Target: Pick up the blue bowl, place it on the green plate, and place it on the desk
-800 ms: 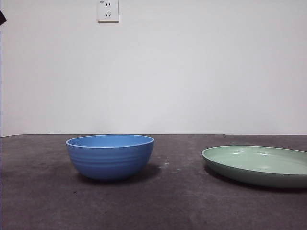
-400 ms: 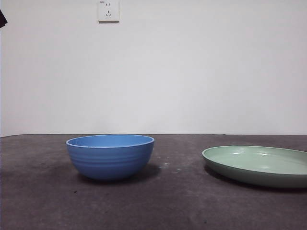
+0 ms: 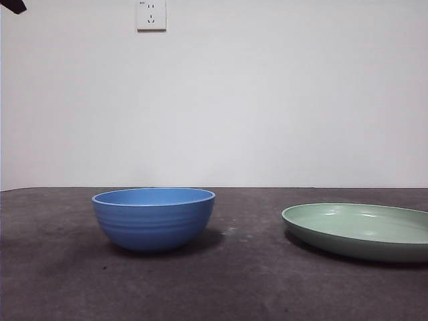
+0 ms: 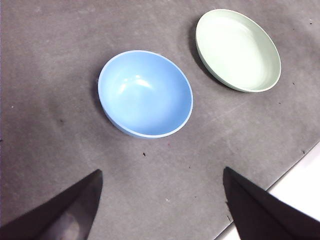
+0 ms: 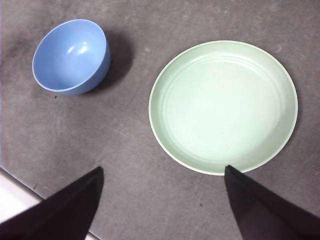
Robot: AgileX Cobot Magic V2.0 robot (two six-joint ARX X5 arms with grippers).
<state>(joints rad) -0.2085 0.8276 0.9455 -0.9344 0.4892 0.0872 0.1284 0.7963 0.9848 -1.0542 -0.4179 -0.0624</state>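
While neither arm has touched anything yet, the scene reads as follows:

Blue bowl: the blue bowl (image 3: 154, 218) stands upright on the desk (image 3: 221, 287), left of centre in the front view, empty, its mouth facing up

Green plate: the green plate (image 3: 358, 231) lies flat at the right edge of the front view, well apart from the bowl, nothing on it

Left gripper: the left gripper (image 4: 162, 205) hangs high above the desk with jaws spread wide and empty; in its wrist view the bowl sits at centre and the plate at upper right

Right gripper: the right gripper (image 5: 162, 205) also hangs high, jaws parted and holding nothing; its view has the plate at centre right and the bowl at upper left

Black tip: a dark tip (image 3: 13, 6) shows at the upper left corner of the front view; which arm it belongs to cannot be told

Stage: judged to be the very start, bowl not yet lifted

Handling: the bowl looks rigid, light and glossy, so probably slippery; its ridged outside may help a little

Where to grip: best guess is to pinch the rim, one jaw inside and one outside the wall, on the side nearest the left gripper

Risk: a shallow pinch could let the bowl tip or slide
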